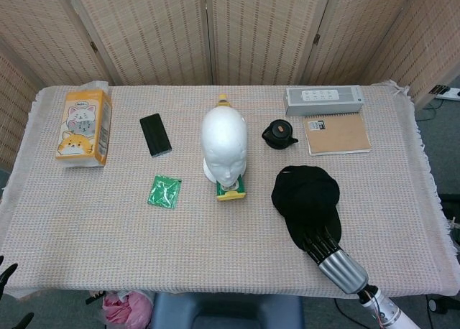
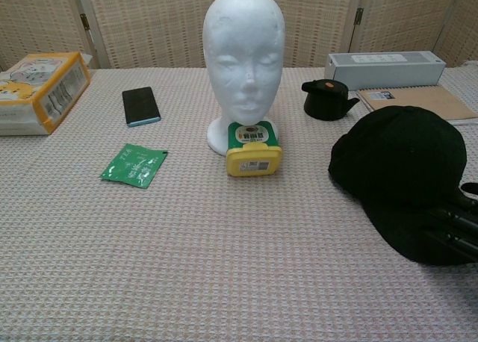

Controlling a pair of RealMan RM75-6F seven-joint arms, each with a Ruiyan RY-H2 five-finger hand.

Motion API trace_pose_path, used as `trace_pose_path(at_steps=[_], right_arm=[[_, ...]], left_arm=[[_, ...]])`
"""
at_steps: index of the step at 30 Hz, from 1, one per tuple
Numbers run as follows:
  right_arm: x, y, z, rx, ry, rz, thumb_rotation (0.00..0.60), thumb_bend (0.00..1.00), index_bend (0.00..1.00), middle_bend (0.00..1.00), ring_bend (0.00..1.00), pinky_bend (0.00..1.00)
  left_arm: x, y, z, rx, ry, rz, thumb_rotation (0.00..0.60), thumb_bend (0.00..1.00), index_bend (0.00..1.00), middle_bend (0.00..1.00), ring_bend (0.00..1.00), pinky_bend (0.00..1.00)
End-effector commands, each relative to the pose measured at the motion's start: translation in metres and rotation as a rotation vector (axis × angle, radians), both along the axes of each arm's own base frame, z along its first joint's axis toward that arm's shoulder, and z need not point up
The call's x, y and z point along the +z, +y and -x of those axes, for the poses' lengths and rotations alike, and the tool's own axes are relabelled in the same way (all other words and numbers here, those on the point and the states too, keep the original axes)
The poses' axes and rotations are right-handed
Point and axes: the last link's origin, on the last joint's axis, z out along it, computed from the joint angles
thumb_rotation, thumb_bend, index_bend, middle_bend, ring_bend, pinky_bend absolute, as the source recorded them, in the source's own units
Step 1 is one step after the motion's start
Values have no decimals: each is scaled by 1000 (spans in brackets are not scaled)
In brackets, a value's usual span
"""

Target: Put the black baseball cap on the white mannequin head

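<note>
The white mannequin head (image 1: pixel 224 144) stands upright mid-table, facing me, also seen in the chest view (image 2: pixel 244 54). The black baseball cap (image 1: pixel 305 194) lies on the cloth to its right, brim toward me (image 2: pixel 399 170). My right hand (image 1: pixel 321 241) reaches in from the lower right, its black fingers (image 2: pixel 454 221) stretched out flat on top of the brim. Black on black hides whether anything is clamped under the brim. Only the fingertips of my left hand (image 1: pixel 7 275) show at the lower left edge, spread and holding nothing.
A yellow-lidded jar (image 2: pixel 254 149) lies against the mannequin's base. A green packet (image 1: pixel 164 191), a black phone (image 1: pixel 155 134) and a tissue pack (image 1: pixel 84 126) sit to the left. A black teapot (image 1: pixel 279 134), a notebook (image 1: pixel 336 133) and a grey box (image 1: pixel 323 98) lie behind the cap.
</note>
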Motion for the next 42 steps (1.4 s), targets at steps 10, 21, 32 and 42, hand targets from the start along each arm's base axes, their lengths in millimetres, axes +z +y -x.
trace_pose_path(at_steps=[10, 21, 32, 42], right_arm=[[-17, -9, 1, -10, 19, 13, 600, 221, 192, 129, 146, 207], [-24, -18, -7, 20, -14, 43, 600, 236, 192, 192, 152, 208], [-27, -8, -3, -15, -76, 61, 600, 245, 351, 363, 315, 356], [-34, -4, 5, -162, -166, 102, 600, 254, 404, 407, 370, 453]], left_arm=[[3, -3, -1, -8, -10, -4, 600, 65, 119, 0, 7, 133], [4, -4, -1, -13, -15, -7, 600, 65, 119, 0, 7, 133], [5, -5, -1, -14, -15, -7, 600, 65, 119, 0, 7, 133], [6, -6, 0, -10, -16, -20, 600, 65, 119, 0, 7, 133]])
